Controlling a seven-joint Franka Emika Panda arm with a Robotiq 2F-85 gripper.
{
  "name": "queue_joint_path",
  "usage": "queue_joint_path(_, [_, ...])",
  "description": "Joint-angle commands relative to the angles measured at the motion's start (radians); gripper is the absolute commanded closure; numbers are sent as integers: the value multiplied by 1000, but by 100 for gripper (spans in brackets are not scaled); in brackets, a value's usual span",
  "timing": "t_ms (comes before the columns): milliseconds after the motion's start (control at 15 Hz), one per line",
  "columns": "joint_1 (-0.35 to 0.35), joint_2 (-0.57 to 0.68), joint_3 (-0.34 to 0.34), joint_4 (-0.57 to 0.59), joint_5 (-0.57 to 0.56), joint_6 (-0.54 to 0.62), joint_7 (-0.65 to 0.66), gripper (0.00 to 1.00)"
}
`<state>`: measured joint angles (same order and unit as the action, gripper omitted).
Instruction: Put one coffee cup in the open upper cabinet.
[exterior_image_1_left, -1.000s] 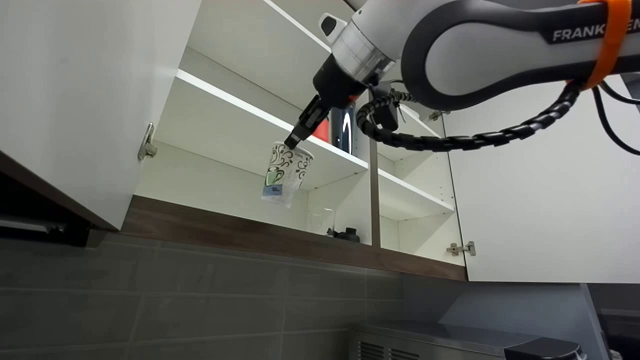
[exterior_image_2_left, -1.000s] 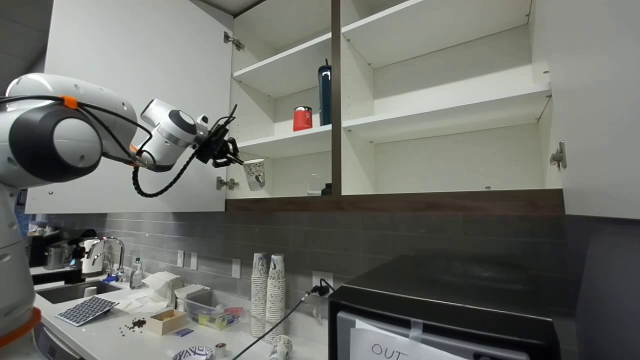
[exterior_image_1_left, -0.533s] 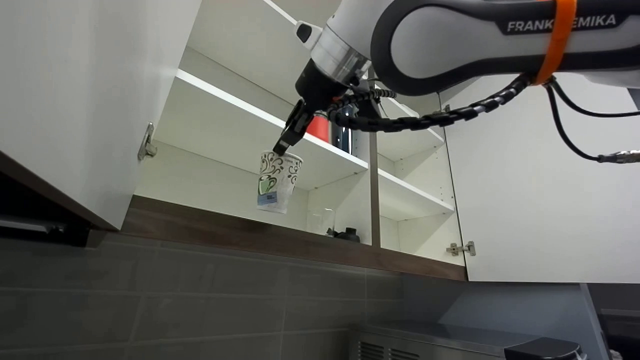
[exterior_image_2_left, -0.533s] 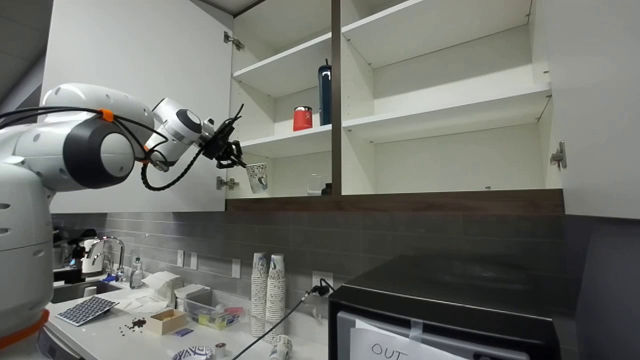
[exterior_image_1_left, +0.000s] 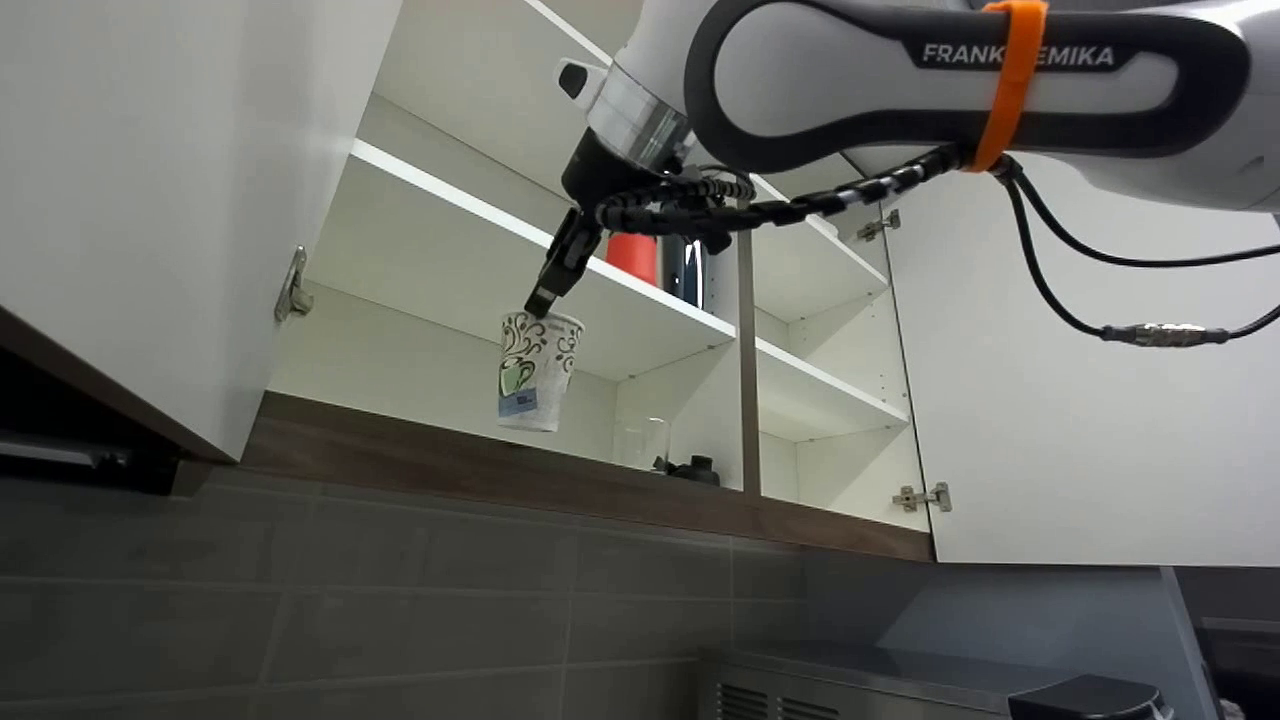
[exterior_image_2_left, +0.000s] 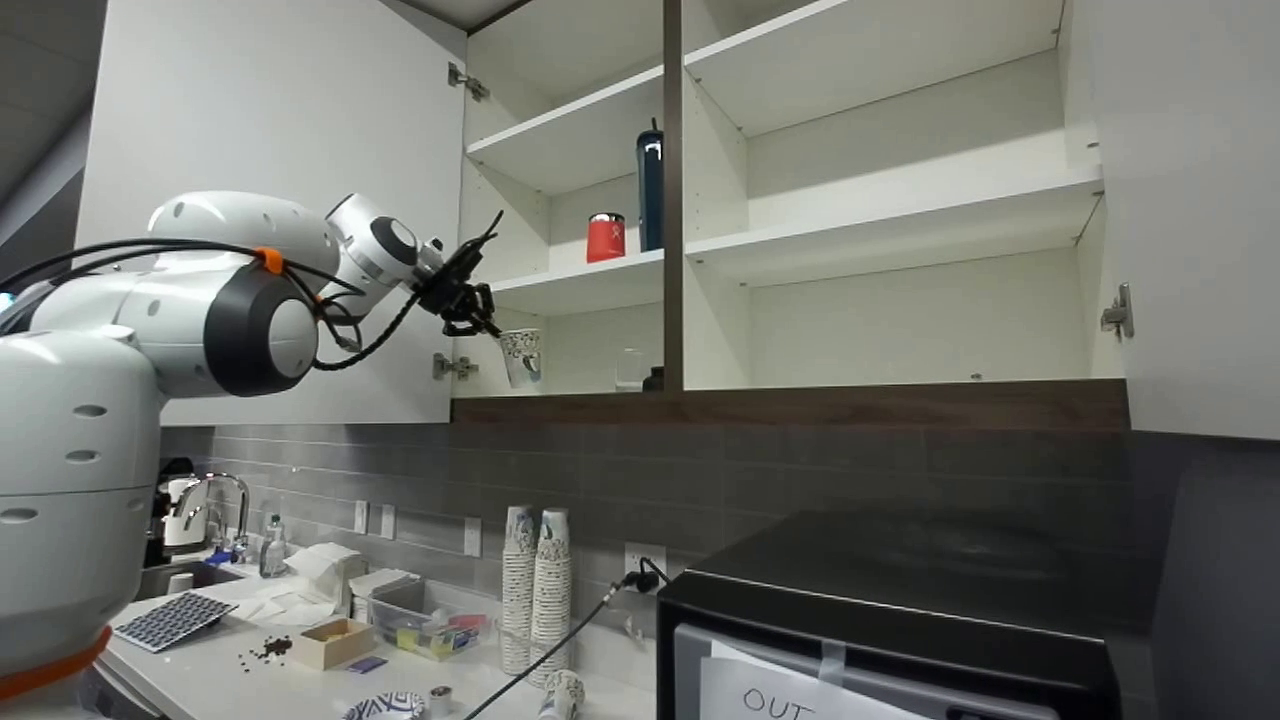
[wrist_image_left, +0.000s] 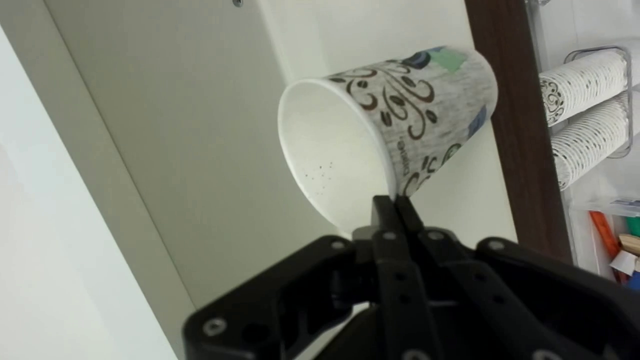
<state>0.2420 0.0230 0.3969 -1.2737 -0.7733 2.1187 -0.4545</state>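
The coffee cup, white with dark swirls and a green-blue print, hangs mouth up from my gripper, nearly upright. In the wrist view my gripper is shut on the rim of the coffee cup, one fingertip inside the mouth and one outside. The upper cabinet stands open, its doors swung out. In an exterior view the coffee cup shows at the lowest compartment, below the middle shelf and a little above the brown bottom edge. How deep inside it is, I cannot tell.
A red tumbler and a dark bottle stand on the middle shelf. A clear glass and a black object sit on the cabinet floor near the divider. Below are stacked cups and a microwave.
My gripper has carried the cup along the cabinet, leftward in an exterior view and slightly rightward in an exterior view. The cup hangs more upright; the grip has not changed.
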Motion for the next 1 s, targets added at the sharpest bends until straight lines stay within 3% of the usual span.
queue_joint_path(0, [54, 87, -24, 133, 10, -78, -54, 99])
queue_joint_path(400, [108, 179, -52, 283, 27, -187, -87, 99])
queue_joint_path(467, [92, 201, -24, 319, 26, -210, -93, 99])
queue_joint_path(933, [117, 304, -14, 495, 27, -288, -85, 99])
